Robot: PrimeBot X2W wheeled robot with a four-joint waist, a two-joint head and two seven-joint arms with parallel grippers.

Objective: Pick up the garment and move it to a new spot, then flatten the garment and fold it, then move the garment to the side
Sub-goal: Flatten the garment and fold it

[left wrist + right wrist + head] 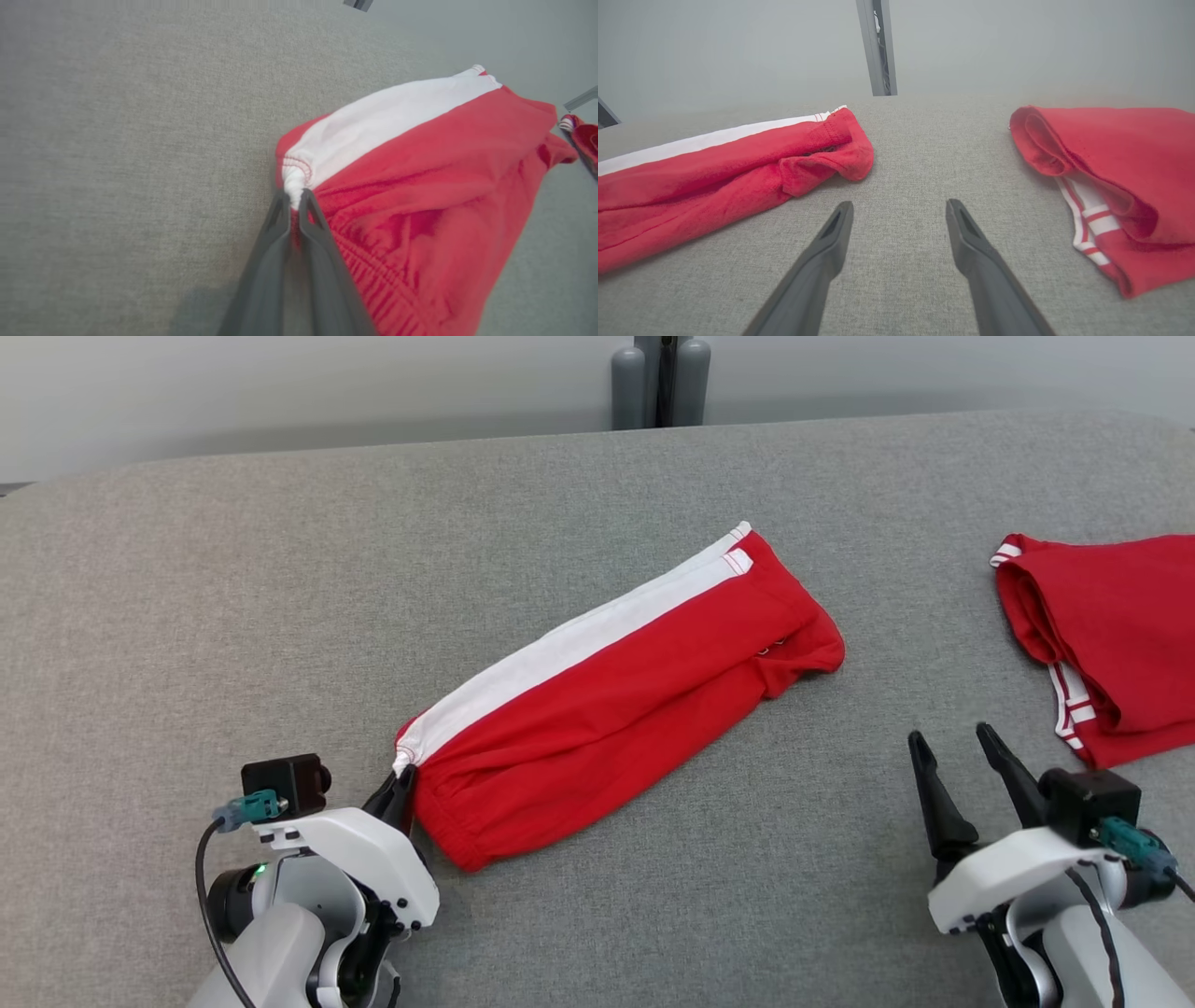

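The garment point(616, 700) is red with a broad white side stripe. It lies folded into a long strip, running diagonally across the middle of the grey surface. My left gripper point(400, 782) is shut on the garment's near-left corner, where the white stripe meets the gathered waistband. In the left wrist view the two dark fingers pinch a bunch of white cloth on the garment point(420, 186), with the left gripper point(293, 198) at its edge. My right gripper point(950, 739) stands open at the lower right, holding nothing. In the right wrist view the right gripper point(899, 212) hovers just off the garment's point(738, 168) far end.
A second red piece of clothing point(1111, 635) with white-striped trim lies at the right edge, also visible as red clothing point(1120, 177) in the right wrist view. A grey post point(661, 378) stands behind the padded grey table point(233, 569).
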